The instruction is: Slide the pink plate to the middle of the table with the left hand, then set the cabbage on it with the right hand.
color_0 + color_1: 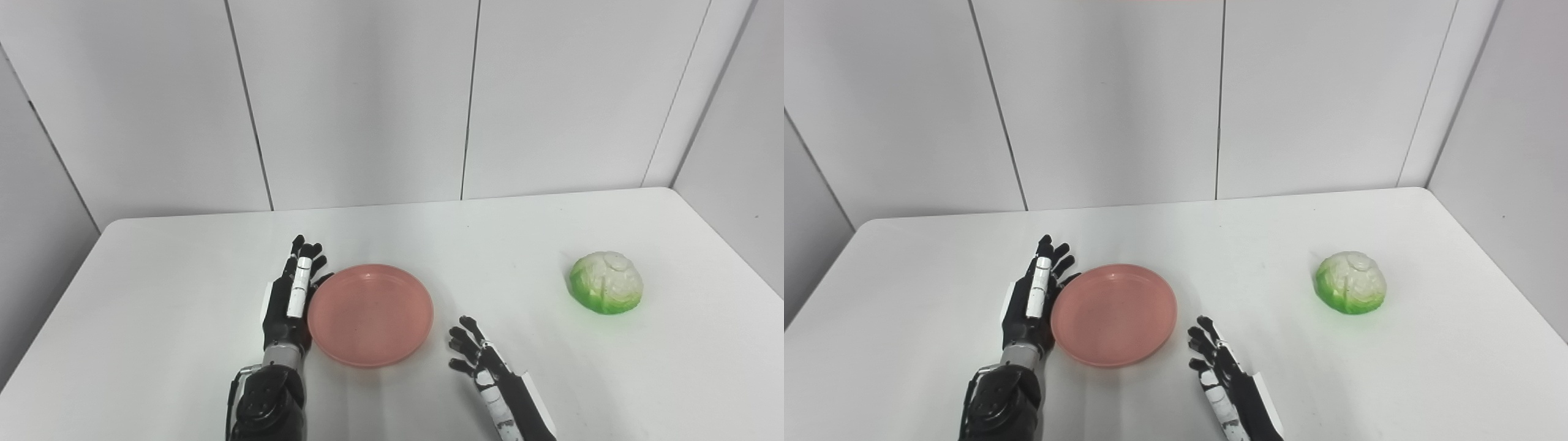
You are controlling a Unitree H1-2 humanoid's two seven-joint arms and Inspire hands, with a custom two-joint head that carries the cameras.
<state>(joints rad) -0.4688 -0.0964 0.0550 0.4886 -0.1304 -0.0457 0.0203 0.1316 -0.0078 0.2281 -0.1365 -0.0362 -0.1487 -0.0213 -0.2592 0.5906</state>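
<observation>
A pink plate (370,313) lies flat on the white table (184,275), near the middle and toward the front. My left hand (293,294) stands edge-on right against the plate's left rim, fingers straight and pointing away from me, holding nothing. My right hand (476,355) rests low at the front, just right of the plate and apart from it, fingers spread and empty. A green and white cabbage (606,282) sits on the table far to the right, well away from both hands.
White wall panels rise behind the table's far edge (392,205). A wall also runs close along the table's right side (735,245). The table's left edge slants down toward the front corner.
</observation>
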